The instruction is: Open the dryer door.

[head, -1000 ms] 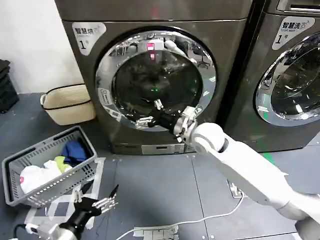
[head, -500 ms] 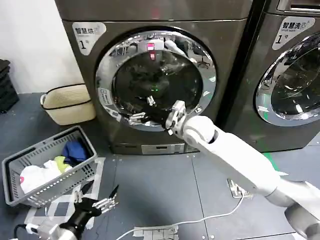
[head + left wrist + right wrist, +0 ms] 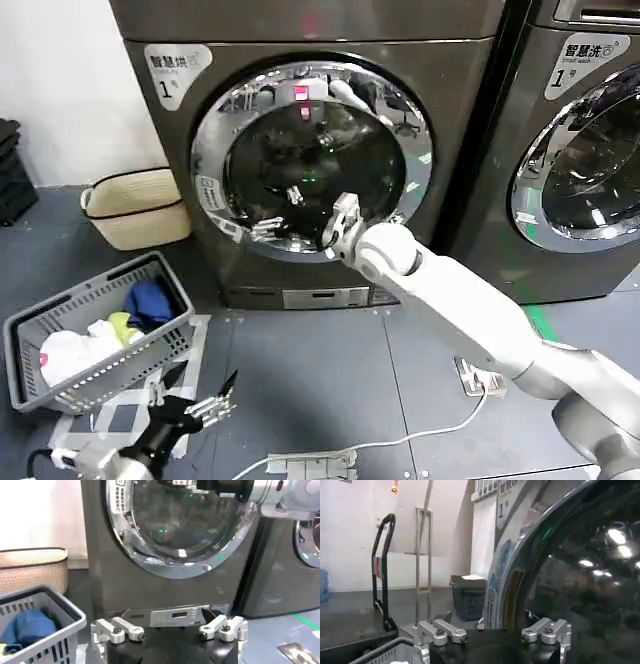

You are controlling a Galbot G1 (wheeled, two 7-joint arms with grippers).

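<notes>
The dark grey dryer marked 1 has a round glass door (image 3: 312,160) in a chrome ring, and the door lies flush against the front. My right gripper (image 3: 279,211) is open in front of the lower left of the glass, close to the chrome rim (image 3: 506,575). Nothing is between its fingers (image 3: 443,632). My left gripper (image 3: 207,405) hangs low over the floor, open and empty, facing the dryer door (image 3: 185,525) from a distance.
A grey laundry basket (image 3: 60,385) with clothes stands on the floor at the left, and a beige woven basket (image 3: 135,205) sits beside the dryer. A second machine (image 3: 580,150) stands on the right. A white cable (image 3: 400,440) and power strip (image 3: 310,465) lie on the floor.
My right gripper has moved left and slightly up across the door glass, toward the left rim. The left arm has not moved, and the door stays flush.
</notes>
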